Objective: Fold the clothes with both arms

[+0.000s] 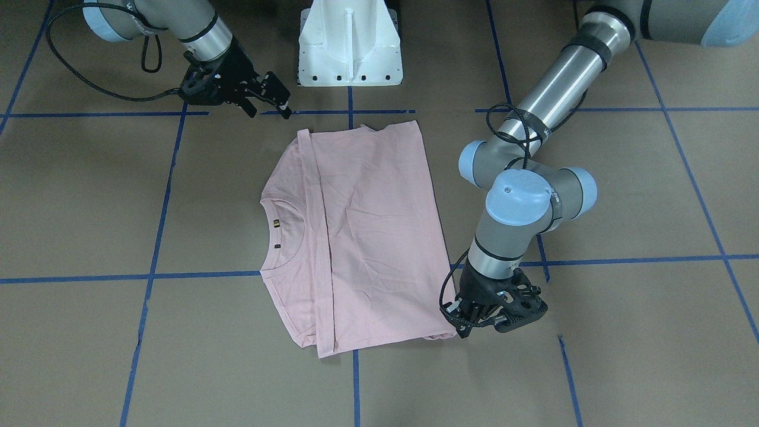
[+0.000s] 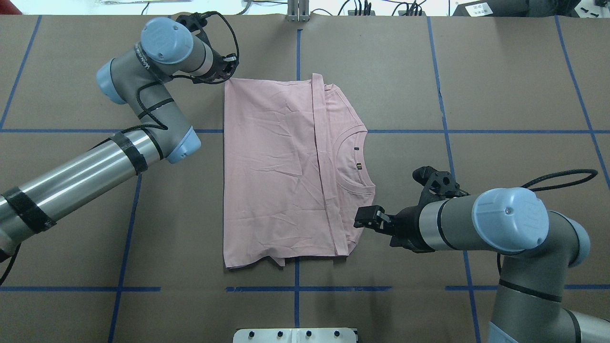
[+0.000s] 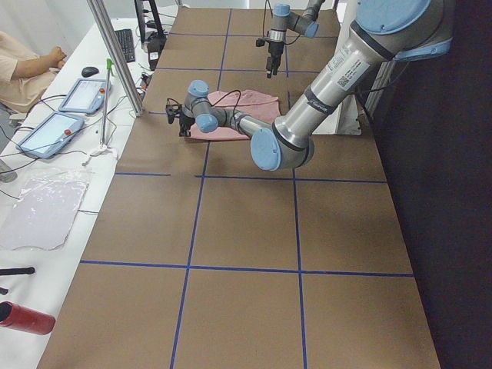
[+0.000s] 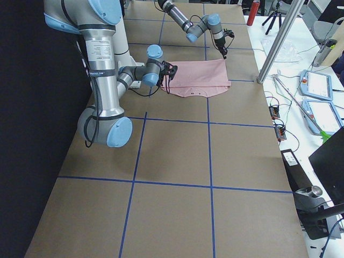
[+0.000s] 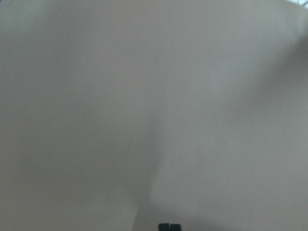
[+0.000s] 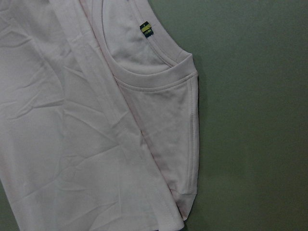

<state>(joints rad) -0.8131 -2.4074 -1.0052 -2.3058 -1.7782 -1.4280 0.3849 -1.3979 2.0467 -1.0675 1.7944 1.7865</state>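
Observation:
The pale pink T-shirt (image 1: 373, 237) lies flat on the brown table, folded over so the hem band runs beside the ribbed collar (image 2: 355, 162). Its drawing is hidden. It also shows in the right wrist view (image 6: 72, 120). My left gripper (image 2: 228, 71) is low at the shirt's far corner on my left side (image 1: 465, 329). Its fingertips (image 5: 169, 226) are together, apparently pinching that corner. My right gripper (image 2: 364, 219) is open and empty. It hovers just off the shirt's near edge by the sleeve and also shows in the front view (image 1: 267, 104).
The white pedestal base (image 1: 350, 47) stands at my edge of the table. Blue tape lines cross the tabletop. Beyond the far edge are a metal post (image 3: 115, 54), tablets (image 3: 81, 96) and a seated person (image 3: 23, 69).

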